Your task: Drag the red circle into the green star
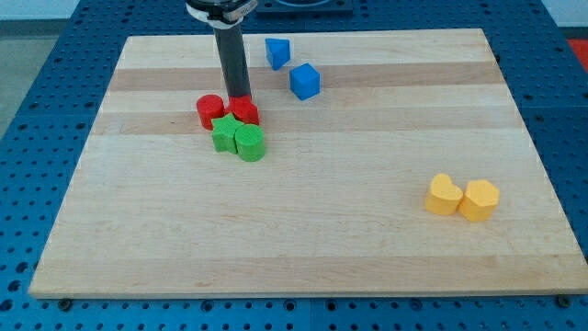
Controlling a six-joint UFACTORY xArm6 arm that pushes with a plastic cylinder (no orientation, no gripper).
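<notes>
place: lab bench | signs: blue perforated table [55,55]; wooden board [322,239]; dark robot rod [231,60]

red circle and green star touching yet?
Touching. The camera view shows the red circle pressed against the green star's upper edge with no board visible between them.

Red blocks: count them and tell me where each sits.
2. The red circle sits at the cluster's left, touching the green star. The other red block is beside it, just under my tip. None appears hidden.

red circle [209,109] touching green star [223,133]
</notes>
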